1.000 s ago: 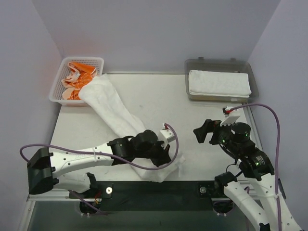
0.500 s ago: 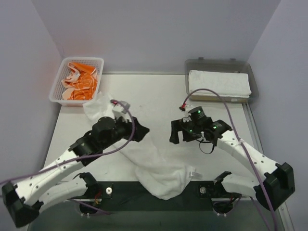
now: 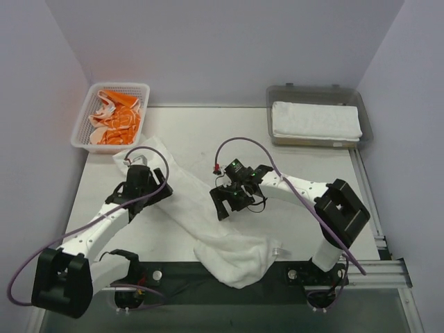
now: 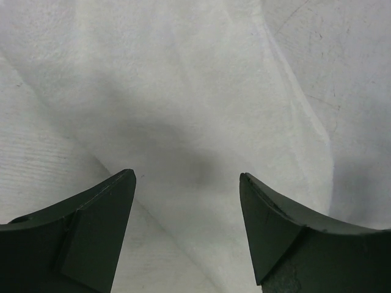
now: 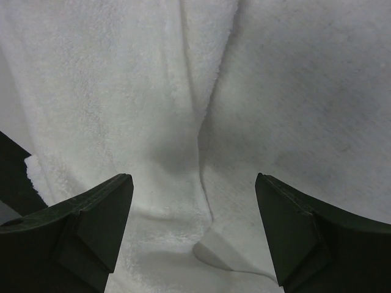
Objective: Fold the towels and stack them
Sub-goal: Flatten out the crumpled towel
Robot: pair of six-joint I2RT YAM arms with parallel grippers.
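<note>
The left gripper and right gripper hang open over the white towel; each should pinch an edge firmly.

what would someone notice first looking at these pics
A long white towel sprawls crumpled and diagonal across the table, its near end reaching the front edge, with the left gripper and right gripper both open over it. At the far left, an orange-and-white towel fills a white mesh basket. At the far right, a folded white towel lies in a grey tray.
</note>
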